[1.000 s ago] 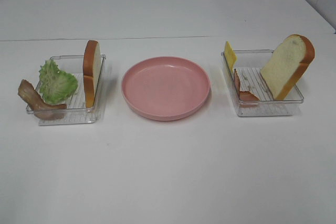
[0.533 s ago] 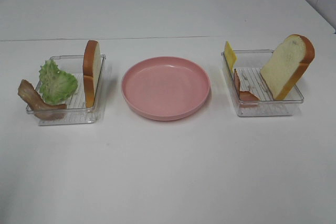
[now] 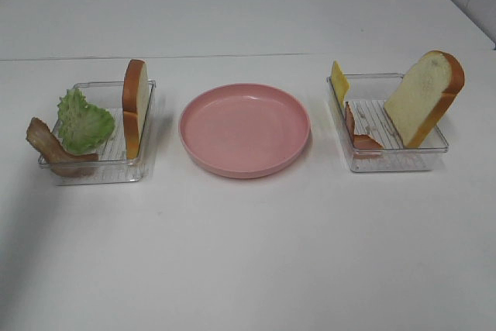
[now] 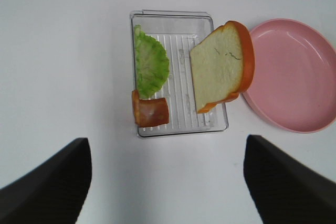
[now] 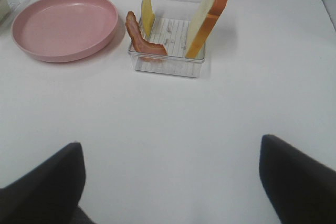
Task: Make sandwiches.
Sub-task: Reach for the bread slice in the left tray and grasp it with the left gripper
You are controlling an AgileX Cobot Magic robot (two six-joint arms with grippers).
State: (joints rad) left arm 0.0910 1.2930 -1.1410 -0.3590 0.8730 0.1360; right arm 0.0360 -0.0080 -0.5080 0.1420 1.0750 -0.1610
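Standing on edge, the spongy, orange-crusted left slice (image 3: 136, 106) leans in the ribbed clear left tray (image 3: 97, 175) with crinkled lettuce (image 3: 84, 122) and a curled brown bacon strip (image 3: 53, 149); the right slice (image 3: 425, 98) shares the right tray (image 3: 391, 163) with a flat yellow cheese square (image 3: 339, 81) and a pinkish ham strip (image 3: 364, 143). A smooth pink plate (image 3: 245, 129) lies between, on the white tabletop (image 3: 248, 253). Nothing on the table has shifted in the last second. Left pincer (image 4: 168, 182) and right pincer (image 5: 170, 182) gape wide, empty.

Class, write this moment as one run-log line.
pink plate: empty | bread slices: in trays | left gripper: jaws open | right gripper: jaws open
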